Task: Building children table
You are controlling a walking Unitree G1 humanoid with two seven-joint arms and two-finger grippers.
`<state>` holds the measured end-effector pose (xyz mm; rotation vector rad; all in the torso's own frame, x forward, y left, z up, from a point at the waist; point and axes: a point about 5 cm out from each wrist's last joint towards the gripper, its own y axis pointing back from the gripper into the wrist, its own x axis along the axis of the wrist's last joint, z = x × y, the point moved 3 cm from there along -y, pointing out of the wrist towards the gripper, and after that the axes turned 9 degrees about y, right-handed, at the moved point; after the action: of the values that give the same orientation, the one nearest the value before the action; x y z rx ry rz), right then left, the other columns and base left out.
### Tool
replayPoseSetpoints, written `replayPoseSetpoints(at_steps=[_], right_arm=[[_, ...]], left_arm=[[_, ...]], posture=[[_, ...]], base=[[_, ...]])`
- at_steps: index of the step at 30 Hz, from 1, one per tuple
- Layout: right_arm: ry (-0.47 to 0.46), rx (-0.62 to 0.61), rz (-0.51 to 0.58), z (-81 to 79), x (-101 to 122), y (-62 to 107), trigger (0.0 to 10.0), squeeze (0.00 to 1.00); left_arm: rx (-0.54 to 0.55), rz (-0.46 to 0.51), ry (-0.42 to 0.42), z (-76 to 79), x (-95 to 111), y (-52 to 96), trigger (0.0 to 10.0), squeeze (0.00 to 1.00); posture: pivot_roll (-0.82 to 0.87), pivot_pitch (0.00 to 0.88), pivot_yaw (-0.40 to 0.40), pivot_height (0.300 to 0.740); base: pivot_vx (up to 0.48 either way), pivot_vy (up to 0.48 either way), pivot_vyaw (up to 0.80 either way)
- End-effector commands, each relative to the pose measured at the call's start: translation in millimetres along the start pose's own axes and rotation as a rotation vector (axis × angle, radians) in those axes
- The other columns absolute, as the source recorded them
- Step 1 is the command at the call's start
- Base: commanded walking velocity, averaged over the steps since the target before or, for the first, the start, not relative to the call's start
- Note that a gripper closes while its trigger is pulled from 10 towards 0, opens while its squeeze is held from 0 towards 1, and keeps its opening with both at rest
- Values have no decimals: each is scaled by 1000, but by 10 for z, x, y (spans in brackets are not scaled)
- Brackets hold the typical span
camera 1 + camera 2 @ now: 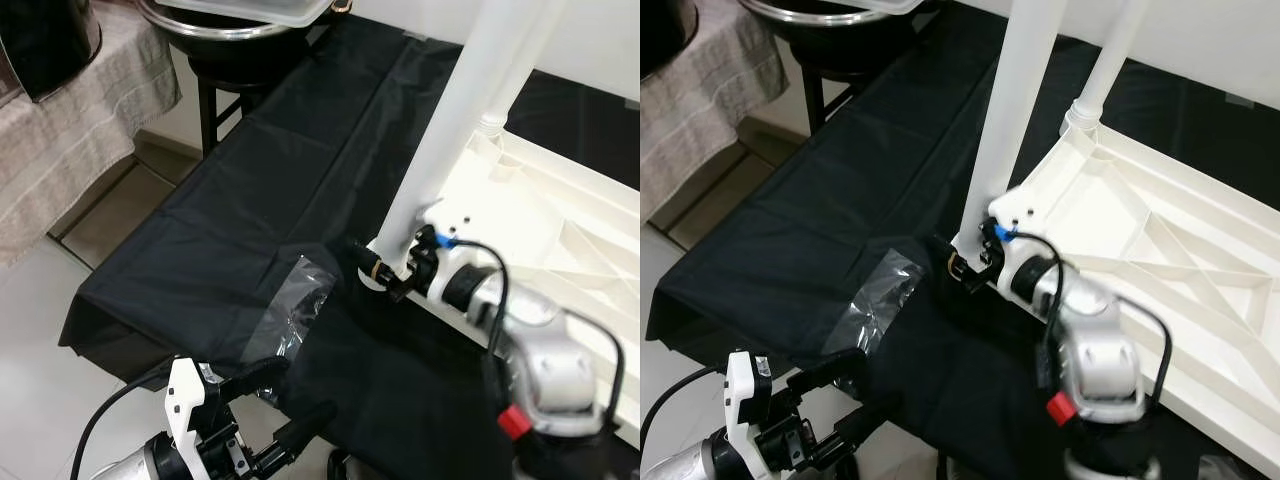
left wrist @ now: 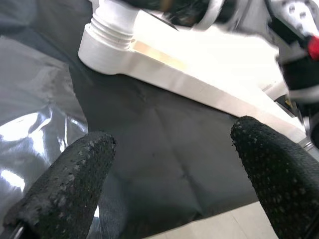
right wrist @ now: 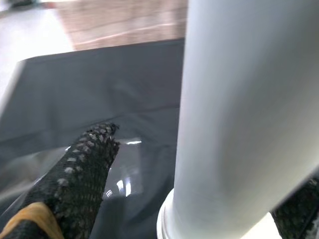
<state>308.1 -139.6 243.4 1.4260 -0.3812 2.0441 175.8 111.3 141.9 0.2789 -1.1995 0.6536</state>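
While the right gripper [image 1: 385, 268] closes its fingers around the base of a white table leg [image 1: 455, 135] at centre frame, the left gripper [image 1: 285, 405] hangs open at lower left. Upside down on a black sheet [image 1: 250, 190], the tabletop [image 1: 1140, 230] points its legs up; a clear plastic bag [image 1: 295, 310] lies just beside.

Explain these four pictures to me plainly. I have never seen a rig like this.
This is a walking humanoid robot with two silver arms, each ending in two black fingers. The two wide pictures come from its head cameras, looking down. The two close ones come from cameras on its wrists. A white plastic children's tabletop lies upside down on a black sheet, with a clear plastic bag beside it. The right gripper has its fingers around a white table leg near its socket, apparently fitting it. The left gripper hovers open, holding nothing.
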Motion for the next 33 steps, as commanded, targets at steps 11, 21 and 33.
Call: replayPoseSetpoints(at_steps=[11, 21, 33], right_arm=[[79, 330, 193, 287, 338, -139, 824, 0], [34, 480, 234, 247, 303, -93, 0, 0], [-460, -716, -611, -684, -1066, 368, 0, 318]], left_arm=[[2, -20, 12, 89, -26, 33, 10000, 0], [11, -18, 14, 117, -18, 41, 10000, 0], [7, -19, 19, 70, -35, 38, 10000, 0]], posture=[[94, 305, -68, 740], [92, 313, -75, 740], [43, 301, -97, 740]], base=[[0, 0, 0], [0, 0, 0], [0, 0, 0]])
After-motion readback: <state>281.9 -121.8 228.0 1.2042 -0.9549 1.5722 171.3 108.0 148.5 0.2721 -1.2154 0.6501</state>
